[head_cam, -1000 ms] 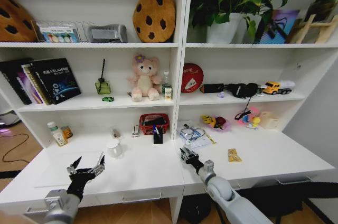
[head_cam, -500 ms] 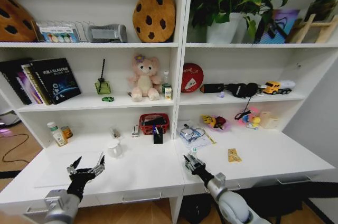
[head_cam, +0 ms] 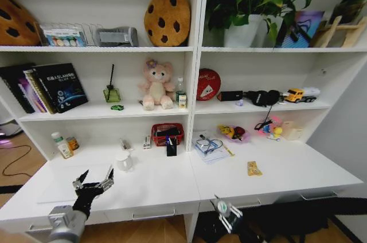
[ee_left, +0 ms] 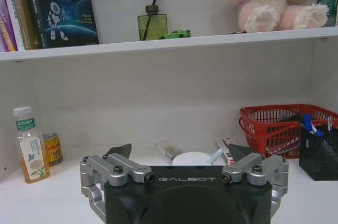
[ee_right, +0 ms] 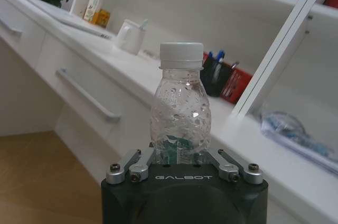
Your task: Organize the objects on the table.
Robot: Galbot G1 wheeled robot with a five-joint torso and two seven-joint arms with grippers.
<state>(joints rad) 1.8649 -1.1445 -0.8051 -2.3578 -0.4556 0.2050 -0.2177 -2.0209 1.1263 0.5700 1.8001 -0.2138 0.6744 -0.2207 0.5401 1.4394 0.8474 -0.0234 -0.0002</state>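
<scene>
My right gripper (head_cam: 224, 208) hangs low in front of the table's (head_cam: 287, 181) front edge, shut on a small clear bottle (ee_right: 180, 109) with a white cap, held upright. In the right wrist view the right gripper (ee_right: 180, 156) clamps the bottle's base. My left gripper (head_cam: 92, 184) hovers open over the flat white board (head_cam: 54, 188) on the left of the table; the left wrist view shows this left gripper (ee_left: 179, 152) with nothing between its fingers. A tiny green toy car (head_cam: 117, 107) (ee_left: 175, 34) sits on the shelf above. A yellow snack packet (head_cam: 254, 168) lies on the right of the table.
A red basket (head_cam: 167, 133), black pen holder (head_cam: 171, 147) and white mug (head_cam: 124, 161) stand mid-table. A drink bottle (head_cam: 59, 145) and can stand at the far left. Papers with glasses (head_cam: 209, 147) lie right of the divider. Drawer handles (head_cam: 152, 215) line the front.
My right arm has pulled back and down from above the table's middle to below its front edge, carrying the bottle. The left arm has not moved.
</scene>
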